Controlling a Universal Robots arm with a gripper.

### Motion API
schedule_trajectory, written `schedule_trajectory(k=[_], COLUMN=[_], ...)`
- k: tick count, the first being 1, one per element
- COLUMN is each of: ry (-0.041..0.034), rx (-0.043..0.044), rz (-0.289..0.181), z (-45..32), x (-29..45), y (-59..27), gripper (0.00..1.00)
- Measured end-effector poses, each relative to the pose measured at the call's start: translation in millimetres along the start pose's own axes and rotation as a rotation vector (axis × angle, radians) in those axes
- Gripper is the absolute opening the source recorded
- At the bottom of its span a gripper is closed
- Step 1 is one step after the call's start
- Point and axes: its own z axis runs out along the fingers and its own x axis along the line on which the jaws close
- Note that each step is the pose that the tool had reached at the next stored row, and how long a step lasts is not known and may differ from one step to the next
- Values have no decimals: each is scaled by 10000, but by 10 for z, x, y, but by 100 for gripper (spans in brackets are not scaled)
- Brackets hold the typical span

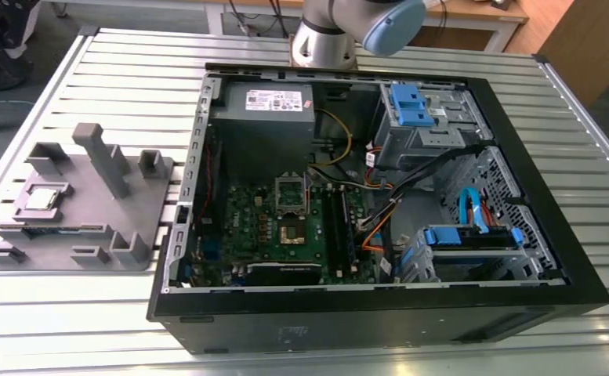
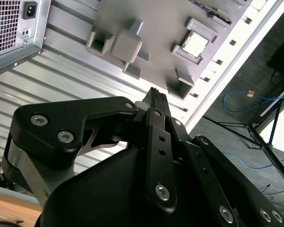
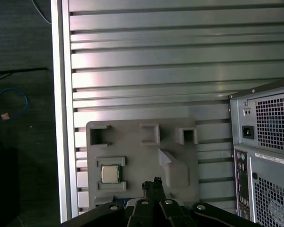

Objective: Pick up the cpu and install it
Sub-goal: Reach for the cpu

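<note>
1 cpu (image 1: 41,197) sits in a square recess of the grey holder (image 1: 85,215) at the exterior view's left, kept square for pickup. In the first wrist view the gripper (image 3: 154,183) hangs apart from it, fingers pressed together, empty. The motherboard socket (image 1: 291,228) lies uncovered.

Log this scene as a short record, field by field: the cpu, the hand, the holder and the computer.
cpu: sits in a square recess of the grey holder plate, not yet picked up
hand: shut, empty, apart from the cpu, pointing toward the holder plate
holder plate: lies on the slatted metal table, to the exterior view's left of the computer case
computer case: on its side, open, motherboard exposed
socket plate: looks hinged open
</note>
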Motion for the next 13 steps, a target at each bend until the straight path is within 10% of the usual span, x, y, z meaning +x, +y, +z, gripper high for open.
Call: schedule_trajectory(k=[13], ry=[0], rx=[-1], rz=[-1], z=[2], x=[131], y=[-11], gripper=[11])
